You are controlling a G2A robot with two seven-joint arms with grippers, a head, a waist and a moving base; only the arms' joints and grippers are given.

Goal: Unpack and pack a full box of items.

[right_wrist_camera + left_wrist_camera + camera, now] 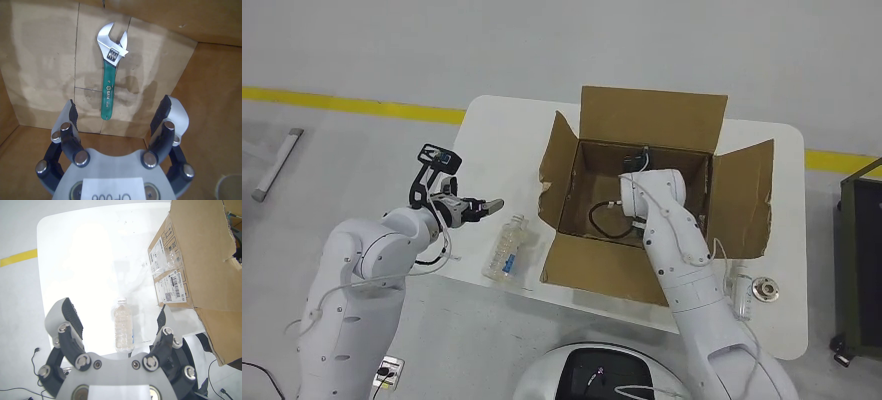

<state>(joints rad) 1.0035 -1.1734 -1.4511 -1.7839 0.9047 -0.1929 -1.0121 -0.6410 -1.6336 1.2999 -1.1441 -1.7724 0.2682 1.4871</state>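
A white table point(492, 130) holds an open cardboard box point(652, 115). A clear bottle point(507, 248) lies just beside it, near the left gripper point(489, 207) — jaws spread, empty. Inside the box, the right gripper point(119, 109) — jaws wide apart — hangs over a green-handled wrench point(109, 85).

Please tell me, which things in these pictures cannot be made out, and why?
Top view: the right arm covers part of the box floor; what else lies there cannot be told.
Top view: a small round thing on the table beside the box is too small to identify.
Right wrist view: a pale round thing is cut off by the picture's edge.
Left wrist view: a flap hides the box's inside.
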